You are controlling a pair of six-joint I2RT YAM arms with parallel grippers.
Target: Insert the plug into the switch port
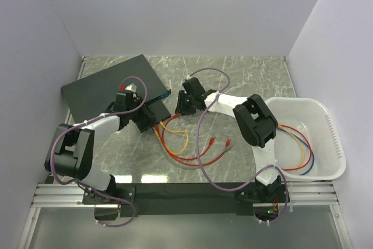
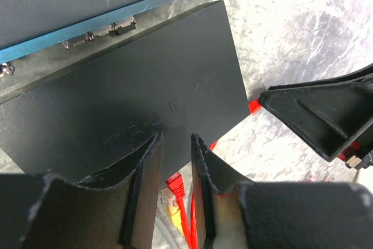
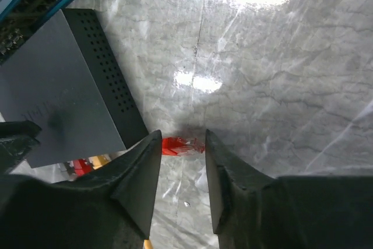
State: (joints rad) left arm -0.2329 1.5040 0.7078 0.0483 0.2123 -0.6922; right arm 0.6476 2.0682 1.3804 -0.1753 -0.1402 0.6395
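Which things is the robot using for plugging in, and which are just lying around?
For the job:
small black box
red plug

Just lying about:
big dark slab
white bin
cables in the bin
orange cable

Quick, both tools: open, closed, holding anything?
Left tool: slightly open, empty, over the small black box.
Right tool: closing on the red plug.

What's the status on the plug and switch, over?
Left gripper open, over the small black box. Right gripper at the red plug, grip unclear. Plug not inserted. Other cables lie at the box's edge.
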